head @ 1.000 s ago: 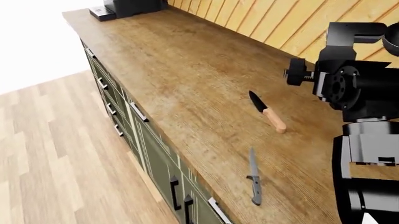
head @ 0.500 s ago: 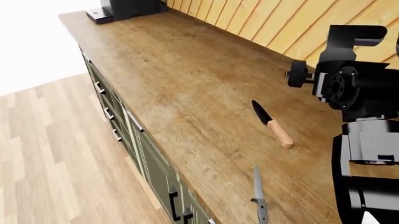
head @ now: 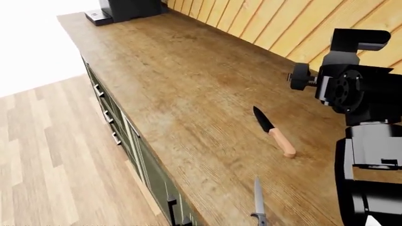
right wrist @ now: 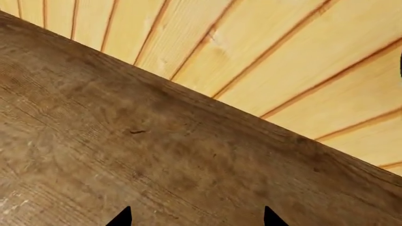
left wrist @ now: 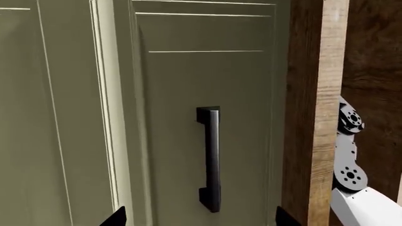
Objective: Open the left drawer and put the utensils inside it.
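While reading the left gripper (left wrist: 199,220), noting both tips spread wide and gripping nothing. Facing, dead ahead of it and not yet touching, a black bar handle (left wrist: 210,157). Judging the sage-green panel behind it to be the left drawer (left wrist: 176,84), shut, going by the countertop edge (left wrist: 311,117) running right alongside.

Flagging one risk: closing short of the bar or skewed across it, then slipping off on the pull. Flagging another: drifting over the pale seam onto the neighbouring front (left wrist: 50,117) and opening the wrong thing. Finding little room on the countertop side of the tips, so risking a snag on the wooden lip. Finding more room on the opposite side, over flat panel.

Turning to the right gripper (right wrist: 196,219): seeing tips likewise parted, holding nothing, looking onto bare countertop (right wrist: 125,155). Marking the slatted wall (right wrist: 251,56) beyond as a hard stop ahead.

Locating the utensils from the head view, both lying flat on the wood and clear of either gripper. Placing the grey knife (head: 258,200) close to the front edge and the black-bladed knife (head: 273,131) further in, apart from it. Judging the grey one liable to be swept off the edge by a careless reach. Spotting a dark appliance (head: 129,7) at the far end, well apart.
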### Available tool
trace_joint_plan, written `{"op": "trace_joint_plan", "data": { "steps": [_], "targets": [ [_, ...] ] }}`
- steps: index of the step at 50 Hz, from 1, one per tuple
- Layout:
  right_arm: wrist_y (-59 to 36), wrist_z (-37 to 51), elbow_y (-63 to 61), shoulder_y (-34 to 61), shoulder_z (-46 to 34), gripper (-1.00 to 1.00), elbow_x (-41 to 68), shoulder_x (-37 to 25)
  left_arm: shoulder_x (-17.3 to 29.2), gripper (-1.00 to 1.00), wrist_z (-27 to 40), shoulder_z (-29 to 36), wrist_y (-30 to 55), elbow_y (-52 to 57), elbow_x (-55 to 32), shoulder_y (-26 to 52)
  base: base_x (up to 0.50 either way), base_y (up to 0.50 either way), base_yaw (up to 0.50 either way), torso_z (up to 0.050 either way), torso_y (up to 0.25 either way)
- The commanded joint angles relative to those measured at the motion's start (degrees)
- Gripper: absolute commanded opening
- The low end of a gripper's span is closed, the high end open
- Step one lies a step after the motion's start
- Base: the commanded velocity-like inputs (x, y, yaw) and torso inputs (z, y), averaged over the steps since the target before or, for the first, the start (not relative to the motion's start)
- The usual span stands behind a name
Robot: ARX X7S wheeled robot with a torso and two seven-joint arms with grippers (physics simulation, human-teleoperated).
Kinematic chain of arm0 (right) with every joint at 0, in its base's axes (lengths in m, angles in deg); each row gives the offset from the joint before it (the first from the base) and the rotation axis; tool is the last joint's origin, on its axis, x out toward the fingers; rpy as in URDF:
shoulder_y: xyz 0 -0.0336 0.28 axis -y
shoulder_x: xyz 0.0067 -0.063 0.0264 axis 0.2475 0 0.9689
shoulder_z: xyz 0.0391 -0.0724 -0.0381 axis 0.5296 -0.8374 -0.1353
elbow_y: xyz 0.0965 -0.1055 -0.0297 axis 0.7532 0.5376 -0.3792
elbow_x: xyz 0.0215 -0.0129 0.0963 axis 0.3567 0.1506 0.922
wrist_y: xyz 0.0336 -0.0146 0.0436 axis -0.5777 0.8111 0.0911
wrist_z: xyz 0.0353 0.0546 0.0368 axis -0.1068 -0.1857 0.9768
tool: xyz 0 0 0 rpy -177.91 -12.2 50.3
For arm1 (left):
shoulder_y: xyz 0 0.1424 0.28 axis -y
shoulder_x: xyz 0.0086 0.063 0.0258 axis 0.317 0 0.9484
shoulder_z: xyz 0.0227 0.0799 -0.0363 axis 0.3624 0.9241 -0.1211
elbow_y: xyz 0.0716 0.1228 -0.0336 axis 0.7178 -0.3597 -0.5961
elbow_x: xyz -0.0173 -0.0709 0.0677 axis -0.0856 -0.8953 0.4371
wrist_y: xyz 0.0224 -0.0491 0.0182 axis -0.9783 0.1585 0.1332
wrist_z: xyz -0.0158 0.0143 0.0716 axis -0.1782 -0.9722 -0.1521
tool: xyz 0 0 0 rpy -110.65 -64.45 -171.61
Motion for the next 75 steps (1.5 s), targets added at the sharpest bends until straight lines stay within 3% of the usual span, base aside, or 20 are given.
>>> {"op": "trace_joint_plan", "data": {
  "steps": [1,18,20,24,25,29,30,38,50,54,59,67,75],
  "targets": [
    [0.34,-0.08,0.41,-0.17,-0.48,1.00,-0.17,-0.05,0.33,1.00,0.72,-0.02,0.11,1.39,-0.39,-0.73,-0.30,-0.40,0.00,0.000,0.000],
    [0.51,0.55,-0.29,-0.98,0.06,1.00,0.15,-0.29,-0.10,1.00,0.05,0.31,0.06,-1.39,-0.35,0.55,-0.05,-0.07,0.00,0.000,0.000],
    [0.77,0.58,0.15,-1.02,-0.08,1.00,0.02,-0.21,-0.17,1.00,1.23,1.22,0.58,-1.88,0.52,1.34,0.00,0.00,0.00,0.000,0.000],
    [1.34,0.40,1.10,-0.74,-0.13,1.00,-0.03,-0.12,-1.89,1.00,13.24,1.00,-2.77,-2.51,2.71,1.97,0.00,0.00,0.00,0.000,0.000],
    [1.40,0.37,1.11,-0.74,-0.12,1.00,0.00,-0.11,-1.59,1.00,9.44,1.96,-3.32,-0.94,3.39,1.40,0.00,0.00,0.00,0.000,0.000],
    [1.56,0.36,1.42,-0.68,-0.22,1.00,-0.06,-0.12,-4.23,1.00,7.07,4.37,-1.06,-15.12,5.68,9.37,0.00,0.00,0.00,0.000,0.000],
    [1.70,0.47,1.65,-0.68,-0.19,1.00,-0.12,-0.13,-4.66,1.00,8.00,3.42,-4.03,-14.86,5.52,8.73,0.00,0.00,0.00,0.000,0.000],
    [3.44,-0.09,4.24,-0.14,-0.54,1.00,-0.39,0.31,-2.89,1.00,15.43,5.39,-1.79,-0.71,6.30,4.14,0.00,0.00,0.00,0.000,0.000],
    [3.95,-0.26,5.15,0.45,-0.86,1.00,-0.48,0.55,-3.59,1.00,20.12,7.41,-0.36,2.77,7.97,6.48,0.00,0.00,0.00,0.000,0.000],
    [4.52,-0.34,5.72,0.27,-0.85,1.00,-0.51,0.56,-4.35,1.00,17.43,8.44,1.34,-0.28,8.11,8.89,0.00,0.00,0.00,0.000,0.000],
    [5.35,-0.55,6.98,0.62,-1.11,1.00,-0.70,0.86,-5.32,1.00,19.30,9.31,1.08,-0.05,9.11,9.80,0.00,0.00,0.00,0.000,0.000],
    [7.16,-1.20,9.98,1.59,-1.59,1.00,-1.11,1.27,-2.84,1.00,25.17,11.75,4.17,17.40,8.72,2.09,0.00,0.00,0.00,0.000,0.000],
    [5.98,-0.62,7.98,0.90,-1.20,1.00,-0.67,0.97,-1.49,1.00,26.29,12.93,4.48,23.62,8.76,-1.17,0.00,0.00,0.00,0.000,0.000]
  ]
}}
